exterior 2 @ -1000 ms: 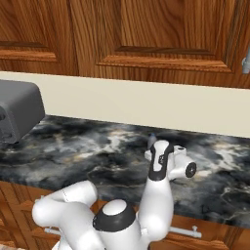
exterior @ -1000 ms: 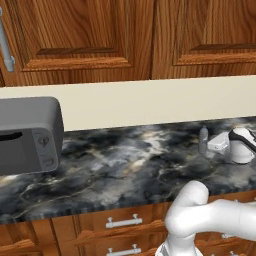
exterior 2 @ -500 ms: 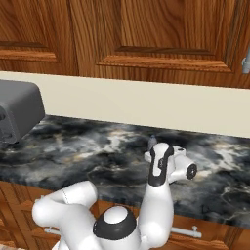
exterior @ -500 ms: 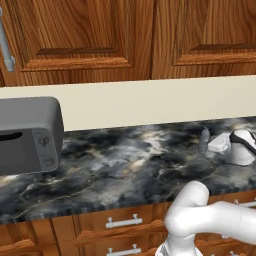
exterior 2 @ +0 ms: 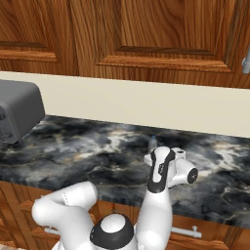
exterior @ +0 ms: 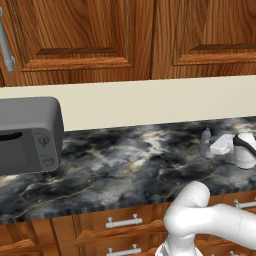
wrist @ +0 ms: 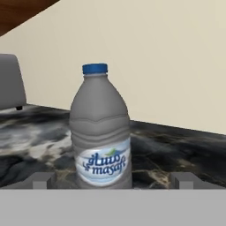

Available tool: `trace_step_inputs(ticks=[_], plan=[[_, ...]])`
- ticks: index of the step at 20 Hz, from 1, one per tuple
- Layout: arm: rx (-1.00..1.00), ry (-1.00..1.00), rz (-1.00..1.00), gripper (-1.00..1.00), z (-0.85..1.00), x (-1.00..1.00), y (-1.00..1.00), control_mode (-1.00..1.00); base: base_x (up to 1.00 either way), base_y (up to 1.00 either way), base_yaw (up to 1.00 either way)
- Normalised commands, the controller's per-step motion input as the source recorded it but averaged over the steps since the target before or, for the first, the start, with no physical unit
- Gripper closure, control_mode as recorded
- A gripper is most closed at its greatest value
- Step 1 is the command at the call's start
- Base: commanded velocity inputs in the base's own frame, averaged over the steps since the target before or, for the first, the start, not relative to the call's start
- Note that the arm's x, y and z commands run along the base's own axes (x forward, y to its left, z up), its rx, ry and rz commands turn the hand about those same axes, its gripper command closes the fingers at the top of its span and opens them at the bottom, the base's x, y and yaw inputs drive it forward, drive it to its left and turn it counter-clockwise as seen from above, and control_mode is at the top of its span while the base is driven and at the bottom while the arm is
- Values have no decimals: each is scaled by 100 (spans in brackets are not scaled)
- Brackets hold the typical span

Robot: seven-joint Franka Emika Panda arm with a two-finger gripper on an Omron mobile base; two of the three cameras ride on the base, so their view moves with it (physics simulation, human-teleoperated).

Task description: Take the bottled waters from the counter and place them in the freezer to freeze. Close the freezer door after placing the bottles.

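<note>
While my pincer (wrist: 113, 180) stands spread as wide as it goes, nothing is held between its tips. One fingertip (wrist: 43, 180) rises to the left of the water bottle (wrist: 101, 132), the other to its right, each with a gap to the bottle's sides. Bottle: upright on the counter (wrist: 176, 148), grey body, blue cap, label low on the front. It sits close before my hand, lined up with the space between the tips.

Left base view: bottle (exterior: 205, 141) small, on the right part of the black marble counter (exterior: 130, 160), with my hand's white block just right of it. Grey microwave (exterior: 27, 135) far off at the left end, well apart from the bottle.

Right base view: bottle (exterior 2: 153, 143) peeks up behind my wrist, toward the cream backsplash (exterior 2: 146, 105). Wooden cabinets (exterior 2: 122, 34) hang above. Drawers with silver bar handles (exterior: 120, 221) run below the near counter edge.
</note>
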Motion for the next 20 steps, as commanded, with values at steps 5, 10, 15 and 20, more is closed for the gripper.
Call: trace_step_inputs(ticks=[5,10,15,20], plan=[[-2,-10,1,-100,1,1,8,-100,0,0,0],[-2,-3,1,-100,0,4,17,-100,0,0,0],[-2,0,0,-100,1,24,3,-100,0,0,0],[0,0,0,-100,0,23,0,-100,0,0,0]])
